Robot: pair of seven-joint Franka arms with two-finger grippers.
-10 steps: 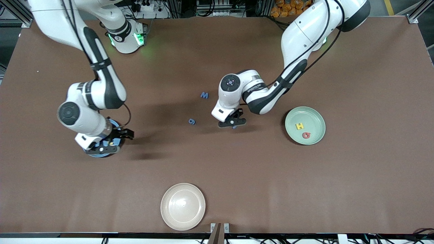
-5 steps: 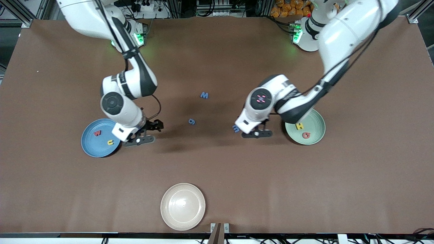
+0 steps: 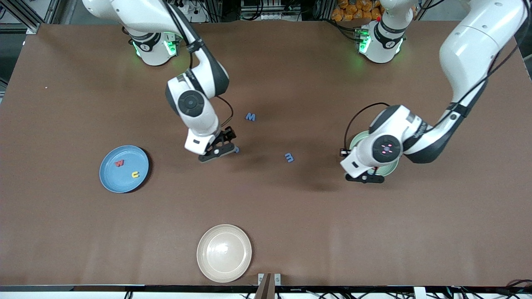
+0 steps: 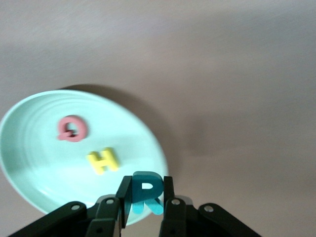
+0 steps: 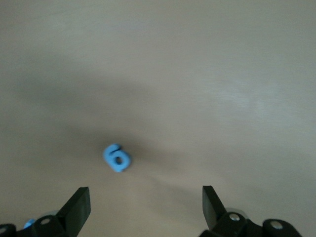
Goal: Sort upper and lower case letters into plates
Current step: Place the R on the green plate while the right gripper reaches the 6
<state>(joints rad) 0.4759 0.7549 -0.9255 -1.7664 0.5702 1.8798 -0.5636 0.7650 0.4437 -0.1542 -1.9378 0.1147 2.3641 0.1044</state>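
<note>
Left gripper (image 4: 144, 213) grips teal R (image 4: 146, 191) over mint plate (image 4: 29, 182), frame's lower left; release low inside rim. Right gripper (image 5: 146, 207) open above blue g (image 5: 117, 157); centre before closing.

You have a wide table (image 3: 291, 232) covered edge to edge in a matte brown sheet, with faint creases running across it. The light falls from above and lays soft, blurred shadows on the brown surface near its middle. Green glows spill onto the cover at two spots along the top edge. Past that edge you can see aluminium frame rails (image 3: 25, 16), black cables (image 3: 257, 8) and a heap of small orange items (image 3: 353, 10). A cream-white plate (image 3: 224, 253) sits near the front edge, and a small metal bracket (image 3: 269, 279) is fixed to that edge just beside it.
</note>
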